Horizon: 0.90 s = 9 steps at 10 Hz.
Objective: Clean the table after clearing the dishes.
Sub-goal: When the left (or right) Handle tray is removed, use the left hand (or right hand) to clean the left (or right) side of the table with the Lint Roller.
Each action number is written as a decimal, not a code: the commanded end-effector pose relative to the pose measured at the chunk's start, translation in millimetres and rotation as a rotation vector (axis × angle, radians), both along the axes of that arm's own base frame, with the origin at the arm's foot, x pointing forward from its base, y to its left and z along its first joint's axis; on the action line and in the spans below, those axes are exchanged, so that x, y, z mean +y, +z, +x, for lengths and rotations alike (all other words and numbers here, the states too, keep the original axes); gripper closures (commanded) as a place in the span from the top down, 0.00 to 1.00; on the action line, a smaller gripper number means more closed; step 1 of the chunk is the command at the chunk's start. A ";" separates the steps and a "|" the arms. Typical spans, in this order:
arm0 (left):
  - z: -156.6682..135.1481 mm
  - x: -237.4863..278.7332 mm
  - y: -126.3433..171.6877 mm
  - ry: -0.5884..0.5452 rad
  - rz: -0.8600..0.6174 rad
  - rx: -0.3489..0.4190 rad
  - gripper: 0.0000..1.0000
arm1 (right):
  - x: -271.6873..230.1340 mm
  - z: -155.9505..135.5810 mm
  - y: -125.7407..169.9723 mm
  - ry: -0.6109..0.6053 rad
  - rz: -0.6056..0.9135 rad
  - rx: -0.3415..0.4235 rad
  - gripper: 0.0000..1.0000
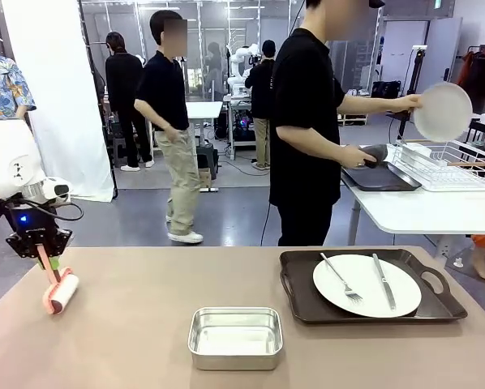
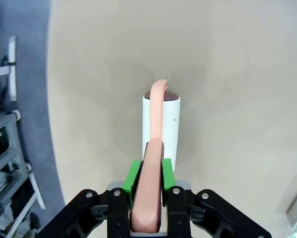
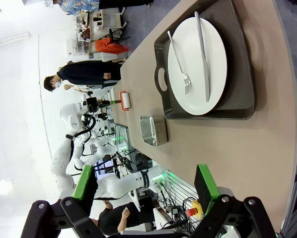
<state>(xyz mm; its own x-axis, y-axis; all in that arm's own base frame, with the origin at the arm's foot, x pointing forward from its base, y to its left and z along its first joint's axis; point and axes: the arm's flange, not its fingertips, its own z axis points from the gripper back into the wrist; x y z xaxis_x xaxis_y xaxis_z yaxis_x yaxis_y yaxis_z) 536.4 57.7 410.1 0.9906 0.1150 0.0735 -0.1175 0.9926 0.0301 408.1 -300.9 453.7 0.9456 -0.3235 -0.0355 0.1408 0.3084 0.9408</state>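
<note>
My left gripper (image 1: 46,258) (image 2: 148,174) is shut on the pink handle of a white lint roller (image 1: 62,293) (image 2: 161,124), whose roll sits at the left end of the brownish table (image 1: 145,324). On the table's right, a dark tray (image 1: 299,300) holds a white plate (image 1: 366,284) with a fork (image 1: 340,279) and a knife (image 1: 384,281). The person across the table holds a second white plate (image 1: 443,111) in one hand and touches a second dark tray (image 1: 380,178) on the white side table. My right gripper (image 3: 144,182) is open in the air, looking along the table at the tray (image 3: 238,74) and plate (image 3: 197,64).
A small steel pan (image 1: 236,336) (image 3: 153,130) stands empty near the table's front middle. A wire rack (image 1: 445,166) sits on the white table (image 1: 421,212) at the back right. Other people stand farther back.
</note>
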 end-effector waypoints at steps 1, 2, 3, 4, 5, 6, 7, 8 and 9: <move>-9.7 3.4 -48.5 0.056 0.125 0.061 0.22 | 1.8 -1.6 3.0 0.001 0.000 -0.005 1.00; -10.2 0.8 -47.5 0.071 0.156 0.065 0.22 | 1.8 -1.6 3.0 0.001 0.000 -0.005 1.00; -11.8 -2.6 -43.8 0.065 0.164 0.061 0.22 | 1.8 -1.6 3.0 0.001 0.000 -0.005 1.00; -12.8 -5.3 -40.4 0.073 0.186 0.057 0.22 | 1.8 -1.6 3.0 0.001 0.000 -0.005 1.00; -13.7 -6.1 -37.9 0.079 0.205 0.054 0.22 | 1.8 -1.6 3.0 0.001 0.000 -0.005 1.00; -14.6 -6.7 -35.4 0.082 0.211 0.051 0.22 | 1.8 -1.6 3.0 0.001 0.000 -0.005 1.00; -15.8 -8.0 -29.2 0.080 0.220 0.044 0.22 | 1.8 -1.6 3.0 0.001 0.000 -0.005 1.00; -18.2 -9.7 -21.1 0.070 0.212 0.030 0.22 | 1.8 -1.6 3.0 0.001 0.000 -0.005 1.00; -21.8 -13.3 -9.0 0.051 0.202 0.017 0.22 | 1.8 -1.6 3.0 0.001 0.000 -0.005 1.00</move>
